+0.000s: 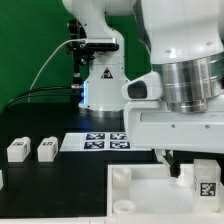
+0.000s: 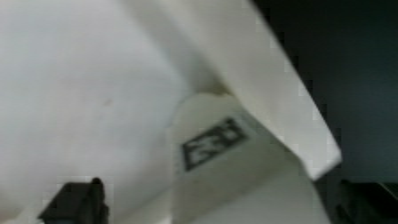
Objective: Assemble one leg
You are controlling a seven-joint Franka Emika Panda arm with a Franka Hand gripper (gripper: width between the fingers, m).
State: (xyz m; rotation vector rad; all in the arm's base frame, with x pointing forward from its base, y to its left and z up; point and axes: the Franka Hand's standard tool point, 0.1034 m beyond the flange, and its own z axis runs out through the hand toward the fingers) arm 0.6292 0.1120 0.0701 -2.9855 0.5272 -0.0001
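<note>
A leg [image 1: 206,181], a stubby white block with a marker tag, stands at the right corner of the large white panel [image 1: 150,198]. My gripper [image 1: 188,165] hangs right over it. In the wrist view the same leg [image 2: 217,140] lies tilted between my gripper [image 2: 214,202] fingers. One finger [image 2: 75,202] stands apart from it and the other [image 2: 365,198] is close beside it. The jaws look wide open. Two more legs [image 1: 17,150] [image 1: 46,150] lie on the black table at the exterior view's left. Another one shows at the left edge [image 1: 2,180].
The marker board [image 1: 107,141] lies flat behind the panel. The panel has round corner sockets [image 1: 121,178] on its near-left side. The robot's base [image 1: 100,85] and a black cable [image 1: 45,85] stand at the back in front of a green wall.
</note>
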